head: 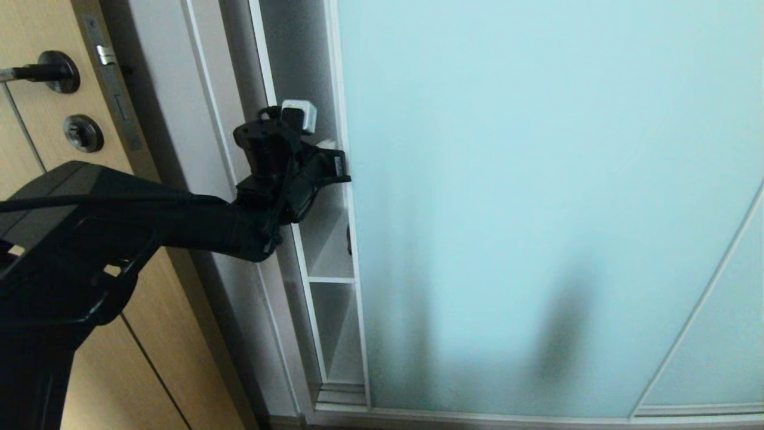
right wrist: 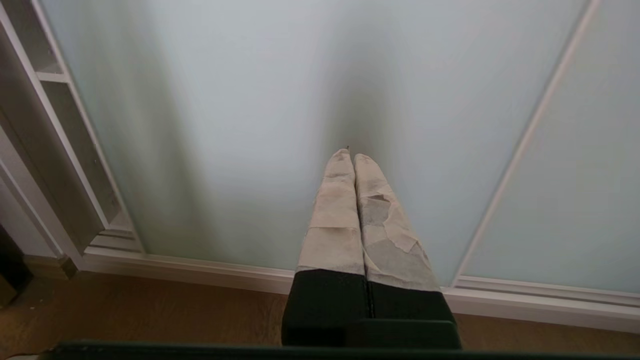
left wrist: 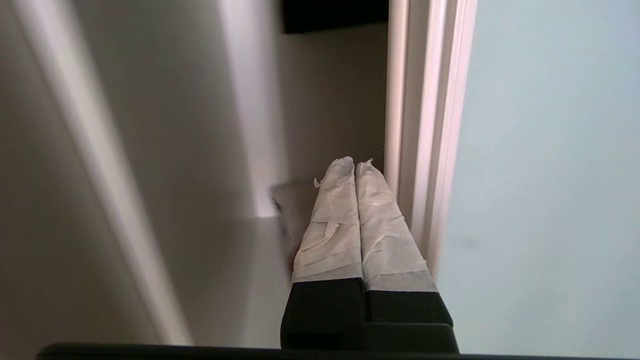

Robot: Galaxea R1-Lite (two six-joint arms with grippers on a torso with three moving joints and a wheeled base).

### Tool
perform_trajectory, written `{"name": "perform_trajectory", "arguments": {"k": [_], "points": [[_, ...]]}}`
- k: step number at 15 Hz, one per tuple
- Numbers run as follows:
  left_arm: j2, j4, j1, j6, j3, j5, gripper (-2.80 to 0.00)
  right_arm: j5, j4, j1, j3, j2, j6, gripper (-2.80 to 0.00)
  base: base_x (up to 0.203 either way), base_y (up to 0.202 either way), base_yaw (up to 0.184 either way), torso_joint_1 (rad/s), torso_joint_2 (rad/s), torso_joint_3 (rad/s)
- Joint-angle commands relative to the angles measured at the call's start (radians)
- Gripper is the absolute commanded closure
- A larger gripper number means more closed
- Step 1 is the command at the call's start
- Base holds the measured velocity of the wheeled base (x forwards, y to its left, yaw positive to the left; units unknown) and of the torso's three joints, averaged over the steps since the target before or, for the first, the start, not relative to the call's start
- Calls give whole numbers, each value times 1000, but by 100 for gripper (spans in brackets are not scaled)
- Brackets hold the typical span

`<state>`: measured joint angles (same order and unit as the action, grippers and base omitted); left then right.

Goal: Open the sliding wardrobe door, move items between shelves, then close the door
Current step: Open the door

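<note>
Frosted aqua glass of the sliding wardrobe door (head: pixel 537 209) is filling most of the head view, with a narrow gap showing flat white laminate shelves (head: pixel 331 279). The left gripper (left wrist: pixel 356 167) is poking into that gap beside the slim metal frame (left wrist: pixel 425 150), its tape-wrapped fingers (left wrist: pixel 332 220) pressing together on nothing. The right gripper (right wrist: pixel 350 156) is hanging clenched and empty near the glass, above the wood floor (right wrist: pixel 150 310).

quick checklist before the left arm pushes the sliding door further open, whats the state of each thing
1. Left gripper shut, fingers together: ok.
2. Left gripper in the gap, beside the sliding wardrobe door frame edge: ok.
3. Contact with the frame: cannot tell.
4. Door open enough to reach the shelves: not ok, only a narrow gap.
5. Right gripper shut, pointing at the glass low down, away from the gap: ok.
6. Cushion position: cannot tell, not visible.
</note>
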<state>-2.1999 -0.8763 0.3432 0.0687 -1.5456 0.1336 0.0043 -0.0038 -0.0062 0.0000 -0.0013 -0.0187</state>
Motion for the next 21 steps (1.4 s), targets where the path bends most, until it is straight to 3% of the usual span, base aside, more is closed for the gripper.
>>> {"name": "perform_trajectory", "arguments": {"k": [1, 13, 18, 21], "points": [[-6, -18, 58, 0, 8, 4, 0, 0, -1, 0, 1, 1, -1, 0, 0, 0, 0, 0, 0, 0], [-74, -40, 324, 20, -48, 30, 0, 0, -1, 0, 0, 1, 0, 0, 0, 0, 0, 0, 0, 0], [-146, -63, 392, 22, -85, 49, 0, 0, -1, 0, 0, 1, 0, 0, 0, 0, 0, 0, 0, 0], [-111, -111, 393, 25, -74, 95, 0, 0, -1, 0, 0, 1, 0, 0, 0, 0, 0, 0, 0, 0]]}}
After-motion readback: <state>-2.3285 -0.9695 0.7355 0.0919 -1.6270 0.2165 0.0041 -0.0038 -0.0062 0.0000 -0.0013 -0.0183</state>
